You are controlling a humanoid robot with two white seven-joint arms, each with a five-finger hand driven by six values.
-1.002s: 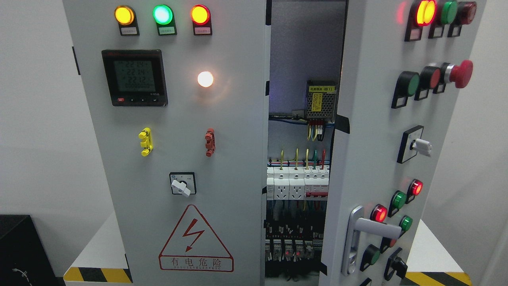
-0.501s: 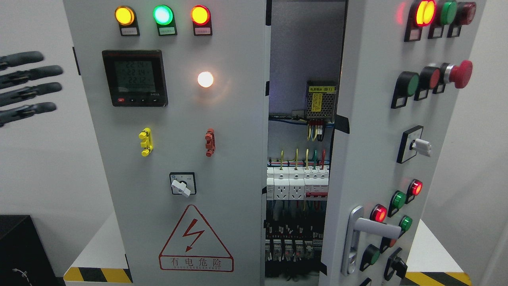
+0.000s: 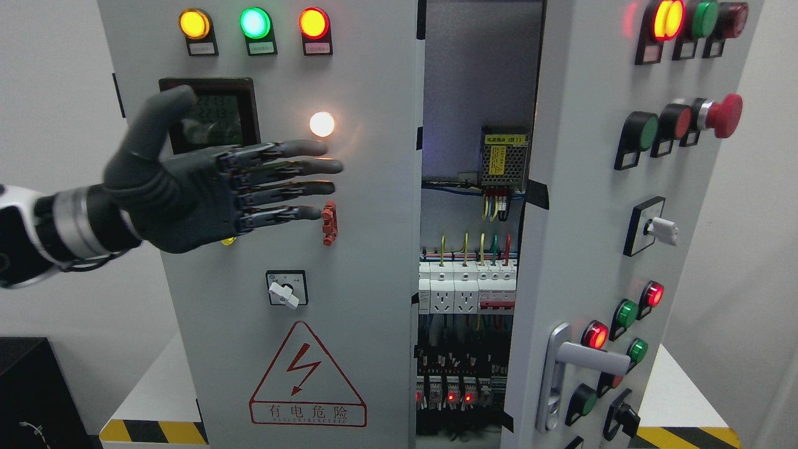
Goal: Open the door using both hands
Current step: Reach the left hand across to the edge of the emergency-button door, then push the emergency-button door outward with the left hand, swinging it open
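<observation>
Since 0.5 s earlier, the left hand [image 3: 206, 187] had swept in across the left door [image 3: 361, 262], fingers [image 3: 293, 167] outstretched and holding nothing, short of its free edge, where they risked snagging the red clip [image 3: 329, 222] or wiring inside.

gap [image 3: 474, 187] between doors [image 3: 586, 249] stands open

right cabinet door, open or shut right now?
Open, partway. The right door is swung outward, leaving a gap that shows the wiring and breakers inside. Its handle is untouched; the left robot hand is over the left door.
</observation>
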